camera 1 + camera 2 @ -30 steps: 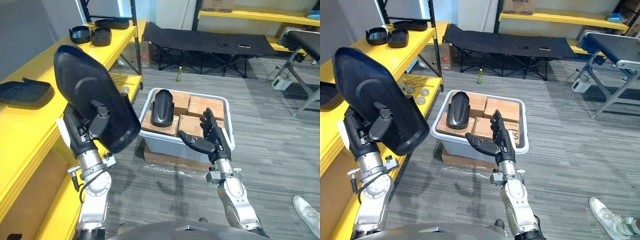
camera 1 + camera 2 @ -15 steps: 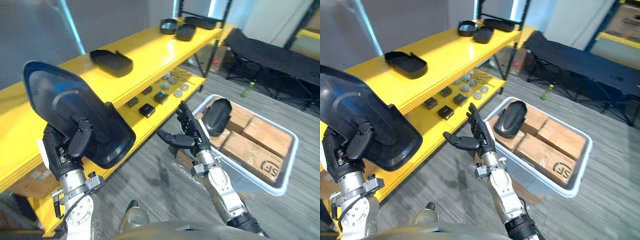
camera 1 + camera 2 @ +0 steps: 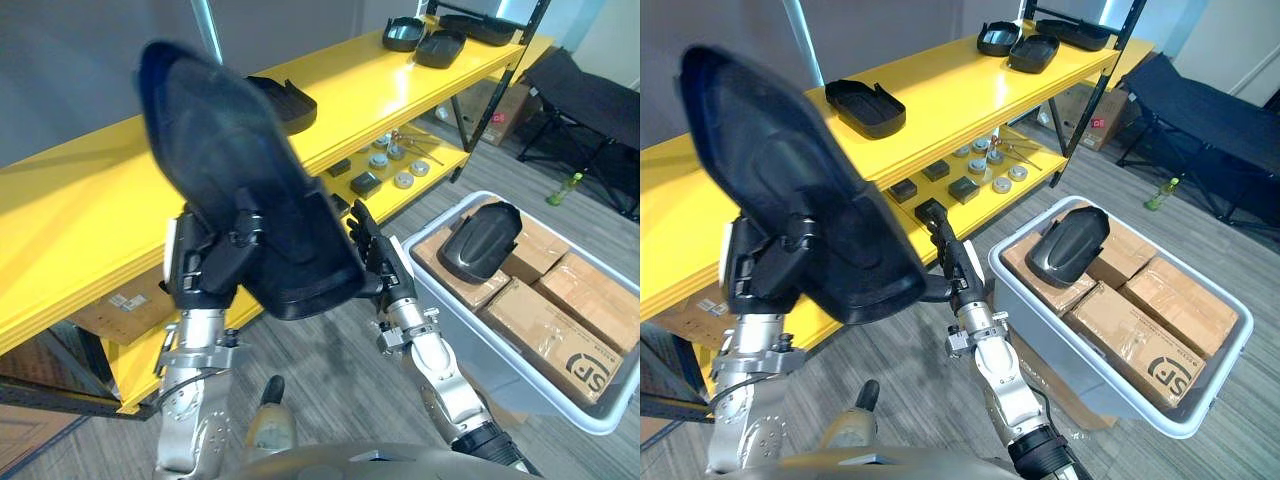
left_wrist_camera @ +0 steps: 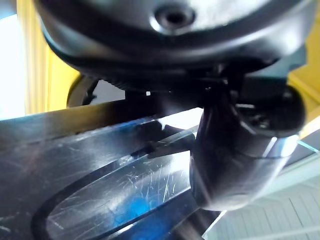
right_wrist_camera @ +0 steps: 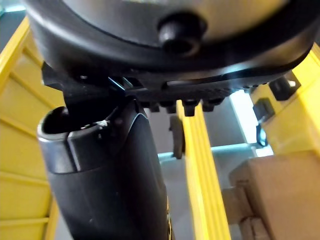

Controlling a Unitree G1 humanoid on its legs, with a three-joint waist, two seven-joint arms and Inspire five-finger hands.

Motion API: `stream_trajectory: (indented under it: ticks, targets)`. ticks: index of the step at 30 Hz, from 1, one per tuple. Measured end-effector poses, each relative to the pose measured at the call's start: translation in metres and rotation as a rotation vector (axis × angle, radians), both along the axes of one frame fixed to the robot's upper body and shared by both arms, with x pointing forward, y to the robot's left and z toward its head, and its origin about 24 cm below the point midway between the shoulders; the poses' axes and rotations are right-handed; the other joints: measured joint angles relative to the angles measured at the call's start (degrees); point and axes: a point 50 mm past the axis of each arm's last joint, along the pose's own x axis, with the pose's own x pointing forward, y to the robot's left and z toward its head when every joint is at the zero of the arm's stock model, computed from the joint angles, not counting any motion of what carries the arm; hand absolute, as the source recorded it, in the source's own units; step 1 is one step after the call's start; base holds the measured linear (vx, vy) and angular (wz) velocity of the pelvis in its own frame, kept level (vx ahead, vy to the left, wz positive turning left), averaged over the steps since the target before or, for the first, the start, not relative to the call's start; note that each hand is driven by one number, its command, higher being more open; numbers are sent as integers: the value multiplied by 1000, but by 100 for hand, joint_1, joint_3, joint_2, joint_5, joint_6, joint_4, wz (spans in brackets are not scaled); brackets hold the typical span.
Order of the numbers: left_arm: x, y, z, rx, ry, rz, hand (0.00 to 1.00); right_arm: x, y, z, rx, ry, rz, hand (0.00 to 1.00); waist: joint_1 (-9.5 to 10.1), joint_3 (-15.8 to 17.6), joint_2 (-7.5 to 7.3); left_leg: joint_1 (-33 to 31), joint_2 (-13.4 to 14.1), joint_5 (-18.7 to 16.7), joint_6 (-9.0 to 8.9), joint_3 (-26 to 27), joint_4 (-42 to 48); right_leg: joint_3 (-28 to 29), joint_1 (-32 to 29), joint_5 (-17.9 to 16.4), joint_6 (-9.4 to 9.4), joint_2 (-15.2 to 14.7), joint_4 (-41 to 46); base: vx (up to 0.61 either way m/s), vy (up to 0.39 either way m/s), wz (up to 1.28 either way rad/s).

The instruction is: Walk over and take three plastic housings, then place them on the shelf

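A large black plastic housing (image 3: 235,185) is held up tilted in front of the yellow shelf (image 3: 80,210), with my left hand (image 3: 212,268) shut on its lower part. In the left wrist view my thumb (image 4: 230,160) presses on the glossy housing (image 4: 100,170). Just right of it, my right hand (image 3: 956,262) is open with straight fingers and holds nothing, partly behind the housing's edge. One housing (image 3: 866,106) lies on the shelf top, and others (image 3: 1015,45) lie at its far end. Another housing (image 3: 1068,245) rests on cardboard boxes in a grey bin (image 3: 1035,310).
The lower shelf board carries several small dark and round parts (image 3: 378,172). The bin stands on a cardboard box on the grey floor to the right of the shelf. A black folding cot (image 3: 590,95) stands at the far right, with a green bottle (image 3: 570,187) on the floor before it.
The camera has swung left toward the shelf, so the bin now sits at the right. The held housing has risen and moved toward the middle, near my open right hand.
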Motion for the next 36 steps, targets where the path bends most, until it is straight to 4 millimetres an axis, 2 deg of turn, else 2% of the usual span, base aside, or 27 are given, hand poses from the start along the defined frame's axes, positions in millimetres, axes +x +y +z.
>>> stream_trajectory:
  ticks: [2, 5, 6, 7, 8, 9, 10, 11, 12, 13, 14, 15, 16, 17, 18, 19, 20, 21, 23, 25, 26, 27, 29, 30, 31, 34, 36]
  targets:
    - [0, -1, 2, -22, -23, -19, 0, -4, -4, -3, -30, 1, -1, 100, -95, 23, 41, -7, 87, 35, 50, 75, 14, -4, -4, -33, -9, 90, 27, -101, -55, 2]
    - [0, 1, 3, -58, -37, -20, 0, -7, -9, -5, -32, -6, -26, 100, -100, 96, -13, -59, 123, -72, 13, 131, 205, 28, -8, -53, -34, 107, 88, -42, -15, -4]
    - [0, 2, 3, -61, -40, -16, 0, -6, -9, -3, -27, -13, -31, 100, -87, 145, -28, -119, 118, -206, -17, 138, 379, 42, -16, -95, -35, 88, 160, -49, 55, -4]
    - [-1, 4, 4, -66, -41, 8, 0, -3, -7, 2, 5, -35, -43, 100, -61, 299, -96, -348, 48, -591, -58, 139, 1086, 97, -42, -246, -2, -18, 444, -41, 54, -5]
    - [-1, 5, 4, -68, -38, 13, 0, -2, -7, 3, 13, -38, -46, 100, -50, 314, -102, -393, 40, -672, -68, 139, 1217, 111, -46, -284, 8, -35, 495, -45, 84, -9]
    - [-1, 8, 3, -73, -31, 36, 0, -1, -4, 6, 45, -48, -50, 100, -4, 365, -128, -568, -15, -1024, -71, 140, 1802, 181, -53, -436, 71, -123, 716, -27, 134, -7]
    - [-1, 11, 4, -68, -30, 59, 0, 0, 0, 10, 70, -65, -53, 100, 59, 372, -139, -794, -96, -1447, 54, 193, 2516, 238, -29, -566, 72, -248, 902, -14, 174, -8]
    - [-1, 12, 4, -56, -31, 71, 0, 1, 1, 12, 80, -71, -51, 100, 94, 416, -215, -866, -154, -1618, 189, 270, 2834, 277, 7, -597, 71, -350, 931, 45, 245, -13]
    - [-1, 15, 4, -37, -28, 91, 0, 3, 3, 14, 111, -72, -47, 100, 165, 431, -243, -918, -220, -1857, 523, 516, 3279, 324, 112, -630, 32, -473, 925, 119, 229, -12]
    - [-1, 17, 5, -9, -26, 108, 0, 2, 3, 19, 171, -71, -49, 100, 234, 372, -251, -876, -361, -2209, 709, 830, 3500, 336, 286, -713, -198, -597, 912, 162, 219, -2]
    - [-1, 20, 6, 0, -31, 122, 0, 2, 3, 22, 197, -82, -47, 100, 192, 329, -255, -869, -410, -2342, 473, 845, 3514, 467, 200, -549, -405, -679, 1257, 192, 241, 31]
    - [-1, 26, 7, 12, -34, 155, 0, 4, 5, 27, 242, -102, -37, 100, 123, 320, -289, -861, -610, -2441, 477, 810, 3545, 1038, -406, 31, -1030, -890, 2301, 184, 300, 54]
    - [-2, 34, 7, 41, -28, 205, 0, 5, 7, 29, 279, -101, -24, 100, 41, 319, -306, -709, -737, -2437, 560, 736, 3340, 1575, -897, 900, -1223, -918, 3028, 178, 313, 56]
    - [-3, 38, 9, 44, -31, 234, 0, 5, 9, 30, 286, -102, -14, 100, 10, 338, -270, -627, -745, -2424, 649, 676, 3227, 1761, -1092, 926, -1079, -833, 3305, 232, 194, 52]
    - [-5, 47, 13, 53, -38, 303, 0, 6, 14, 33, 300, -115, 11, 100, -19, 334, -286, -448, -750, -2367, 776, 523, 2998, 1861, -1449, 492, -990, -525, 3747, 370, 85, 51]
    - [-6, 57, 14, 51, -38, 373, 0, 8, 18, 38, 299, -137, 36, 100, -64, 344, -272, -195, -745, -2310, 814, 396, 2691, 1879, -1569, 56, -960, -41, 3531, 320, 42, 54]
    - [-7, 60, 15, 43, -38, 400, 0, 10, 19, 42, 296, -155, 43, 100, -78, 337, -267, -69, -749, -2269, 819, 329, 2520, 1877, -1595, -95, -933, 207, 3172, 388, 5, 87]
    - [-6, 63, 16, 19, -45, 434, 0, 13, 14, 55, 287, -228, 43, 100, -113, 321, -240, 111, -783, -2151, 772, 98, 2226, 1908, -1666, -225, -913, 723, 2077, 247, -32, 90]
    - [-3, 64, 16, 2, -57, 451, 0, 17, 5, 72, 251, -328, 25, 100, -126, 313, -232, 188, -898, -2146, 755, -226, 2127, 2192, -1952, -151, -799, 971, 1384, 349, -90, 116]
    - [-5, 66, 13, -16, -36, 483, 0, 20, -2, 83, 245, -379, 9, 100, -157, 285, -278, 268, -1008, -2184, 687, -489, 2125, 2409, -2031, 94, -631, 1008, 821, 352, -173, 113]
    - [-7, 68, 11, -22, -18, 505, 0, 23, -7, 90, 245, -406, -11, 100, -165, 229, -374, 316, -1140, -2268, 559, -659, 2129, 2441, -2007, 859, -692, 925, 373, 335, -262, 121]
    - [-8, 68, 5, -47, 13, 527, 0, 27, -13, 94, 230, -425, -29, 100, -126, 188, -248, 392, -1060, -2359, 474, -847, 2111, 2279, -1871, 1006, -588, 950, 386, 317, -256, 100]
    - [-15, 69, -4, -95, 60, 563, 0, 33, -23, 102, 199, -457, -51, 100, 0, 28, -15, 410, -758, -2336, 412, -829, 1866, 1984, -1641, 1065, -710, 1165, -40, 242, -197, 56]
    - [-16, 69, -7, -118, 76, 565, 0, 35, -28, 106, 192, -473, -70, 100, 30, -7, 39, 430, -625, -2236, 388, -707, 1687, 1830, -1512, 1112, -773, 1224, -256, 257, -222, 80]
    - [-15, 69, -9, -133, 97, 556, 0, 36, -40, 109, 185, -488, -119, 100, 21, -20, 38, 493, -446, -1987, 413, -217, 1346, 1557, -1266, 1186, -847, 1235, -604, 181, -163, 83]
    - [-14, 67, -8, -111, 83, 528, 0, 37, -63, 113, 192, -511, -234, 100, -69, -39, 34, 580, -239, -1695, 439, 756, 846, 1129, -1050, 1215, -875, 1218, -898, 126, -127, 77]
    - [-14, 66, -8, -103, 85, 531, 0, 36, -69, 111, 203, -507, -273, 100, -56, -49, 25, 594, -255, -1624, 426, 738, 713, 1064, -983, 1226, -861, 1213, -1015, 45, -35, 29]
